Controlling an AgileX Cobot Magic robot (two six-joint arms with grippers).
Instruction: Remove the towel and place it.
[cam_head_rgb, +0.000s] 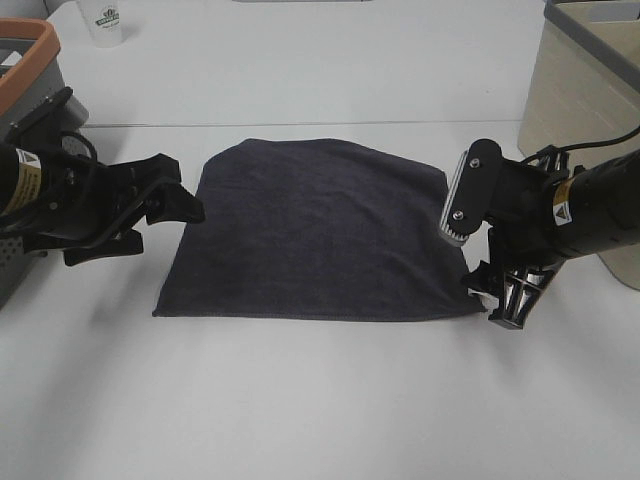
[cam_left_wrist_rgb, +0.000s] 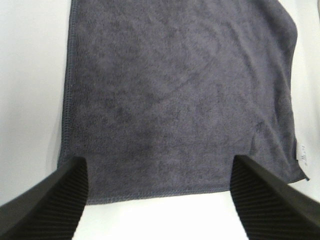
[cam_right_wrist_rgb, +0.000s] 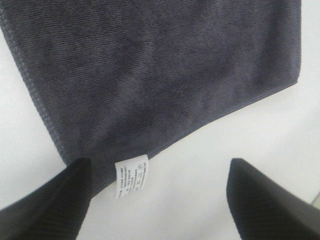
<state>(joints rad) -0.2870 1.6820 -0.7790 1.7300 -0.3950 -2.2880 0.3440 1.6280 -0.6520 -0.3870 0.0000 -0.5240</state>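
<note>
Exterior high: towel (cam_head_rgb: 315, 232) lies flat and spread on the white table (cam_head_rgb: 320, 400), centre of view, roughly square, slightly wider across than deep, edges skewed a little to the table. Left claw (cam_head_rgb: 170, 205) at its left edge, jaws apart, holding nothing. Right claw (cam_head_rgb: 480, 260) at the near right corner, jaws apart, empty. Only this view shows the orange-rimmed bin (cam_head_rgb: 25, 60), the cup (cam_head_rgb: 102, 22) and the beige basket (cam_head_rgb: 580, 110), all cut off by the frame.

Left wrist: stitched hem close up, white tag (cam_left_wrist_rgb: 302, 156) tiny at one corner, print unreadable; both fingers (cam_left_wrist_rgb: 50, 205) cut off.

Right wrist: tag (cam_right_wrist_rgb: 131, 175) sits between the spread fingers (cam_right_wrist_rgb: 55, 205), printed but blurred; towel's far part out of frame.
</note>
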